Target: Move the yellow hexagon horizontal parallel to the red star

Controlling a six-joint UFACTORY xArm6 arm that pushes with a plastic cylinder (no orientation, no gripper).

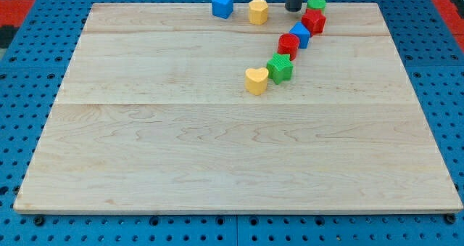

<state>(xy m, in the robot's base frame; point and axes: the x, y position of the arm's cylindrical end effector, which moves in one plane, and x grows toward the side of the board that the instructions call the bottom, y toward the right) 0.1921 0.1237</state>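
Observation:
The yellow hexagon (258, 11) sits near the view's top edge of the wooden board (217, 152). The red star (314, 20) lies to its right and slightly lower. My tip (293, 9) stands between them, closer to the red star, apart from the hexagon. A green cylinder (316, 3) touches the red star from above.
A blue cube (222, 4) lies left of the hexagon. Below the star a chain runs down-left: a blue block (299, 35), a red block (288, 45), a green star-like block (280, 68) and a yellow heart (255, 80). Blue pegboard surrounds the board.

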